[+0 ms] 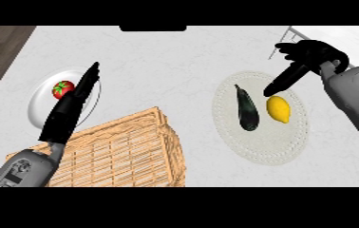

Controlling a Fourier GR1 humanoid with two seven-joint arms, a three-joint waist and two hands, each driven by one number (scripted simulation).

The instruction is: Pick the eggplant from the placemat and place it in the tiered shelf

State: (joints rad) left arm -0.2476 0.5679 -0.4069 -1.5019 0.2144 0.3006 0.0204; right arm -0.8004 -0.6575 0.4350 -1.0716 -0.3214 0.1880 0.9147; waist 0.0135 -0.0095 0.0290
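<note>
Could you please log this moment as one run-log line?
right hand: open, above placemat | eggplant: on placemat, ungrasped | left hand: open

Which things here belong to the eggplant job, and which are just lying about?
Job:
eggplant, lying on the placemat
placemat
tiered shelf, the one at upper right
right hand, open above the placemat

Lying about:
lemon, beside the eggplant on the placemat
tomato on the plate
left hand, open, over the plate
</note>
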